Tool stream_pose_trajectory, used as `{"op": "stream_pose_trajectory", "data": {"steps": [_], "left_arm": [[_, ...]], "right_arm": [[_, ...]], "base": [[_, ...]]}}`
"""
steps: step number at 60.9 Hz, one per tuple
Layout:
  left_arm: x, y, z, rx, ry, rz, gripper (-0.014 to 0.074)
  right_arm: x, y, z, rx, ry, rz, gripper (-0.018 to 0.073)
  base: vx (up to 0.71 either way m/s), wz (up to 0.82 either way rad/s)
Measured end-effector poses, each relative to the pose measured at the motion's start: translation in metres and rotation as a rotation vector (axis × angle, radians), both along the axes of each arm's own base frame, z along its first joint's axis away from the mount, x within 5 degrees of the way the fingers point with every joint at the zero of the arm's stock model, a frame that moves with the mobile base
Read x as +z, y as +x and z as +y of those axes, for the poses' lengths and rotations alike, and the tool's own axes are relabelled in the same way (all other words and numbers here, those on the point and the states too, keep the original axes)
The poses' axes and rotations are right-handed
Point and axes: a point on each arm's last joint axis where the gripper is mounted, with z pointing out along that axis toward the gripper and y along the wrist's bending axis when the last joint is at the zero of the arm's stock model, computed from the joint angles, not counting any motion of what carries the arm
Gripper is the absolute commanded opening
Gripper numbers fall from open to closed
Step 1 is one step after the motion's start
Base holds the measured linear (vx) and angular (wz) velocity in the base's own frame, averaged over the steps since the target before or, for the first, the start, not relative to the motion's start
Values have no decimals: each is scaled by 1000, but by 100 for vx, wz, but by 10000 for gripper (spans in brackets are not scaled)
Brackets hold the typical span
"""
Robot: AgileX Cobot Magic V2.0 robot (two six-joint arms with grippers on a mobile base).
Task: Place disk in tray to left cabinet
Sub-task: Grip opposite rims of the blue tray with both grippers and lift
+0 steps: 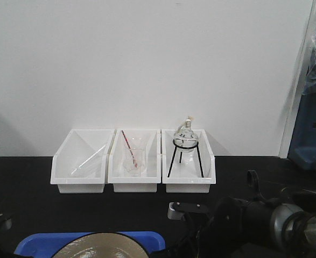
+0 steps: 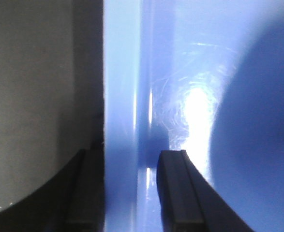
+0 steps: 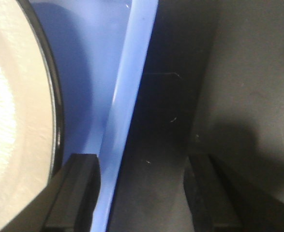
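Observation:
The blue tray (image 1: pixel 34 244) lies on the black table at the bottom edge of the front view, with the tan, black-rimmed disk (image 1: pixel 101 248) in it. In the left wrist view my left gripper (image 2: pixel 131 153) is closed over the tray's rim (image 2: pixel 120 72), one finger outside and one inside. My right gripper (image 3: pixel 142 158) stands open astride the opposite rim (image 3: pixel 132 72). Its left finger is between the rim and the disk (image 3: pixel 16 106), and its right finger is well clear over the table. The right arm (image 1: pixel 265 217) shows at the lower right. The left cabinet is out of view.
Three white open-front bins (image 1: pixel 82 161) (image 1: pixel 134 161) (image 1: pixel 188 161) stand in a row against the white wall. They hold glassware, including a round flask on a black tripod (image 1: pixel 185 138). A blue object (image 1: pixel 311 134) sits at the far right edge.

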Motion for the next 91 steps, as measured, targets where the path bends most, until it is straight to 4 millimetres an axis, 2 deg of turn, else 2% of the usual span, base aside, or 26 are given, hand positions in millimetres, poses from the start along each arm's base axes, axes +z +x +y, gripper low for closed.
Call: {"op": "stream_pose_trajectory", "data": {"steps": [21, 29, 37, 43, 54, 67, 73, 82, 91], "left_arm": [[0, 0, 0, 0, -1, 0, 377], [0, 0, 0, -2, -3, -1, 377], [0, 0, -6, -21, -3, -2, 377], [0, 0, -8, -44, 12, -1, 377], [0, -1, -12, -68, 22, -1, 377], [0, 1, -13, -73, 28, -17, 361], [-3, 2, -13, -72, 30, -17, 311], [-5, 4, -12, -74, 34, -14, 155], [-5, 5, -13, -55, 10, -15, -6]], "right_arm": [[-14, 1, 7, -9, 24, 29, 445], [-15, 0, 17, 24, 27, 14, 445], [-14, 0, 34, 69, 32, -2, 445], [-15, 4, 38, 74, 28, 4, 433], [-20, 8, 39, 47, 20, 23, 341], [-21, 7, 36, 45, -7, 41, 179], [-21, 8, 34, 27, -7, 53, 114], [-21, 8, 33, 6, -2, 66, 32], [-21, 8, 33, 4, -4, 68, -12]], "base": [[0, 0], [0, 0], [0, 0], [0, 0], [0, 0], [0, 0], [0, 0], [0, 0], [0, 0]]}}
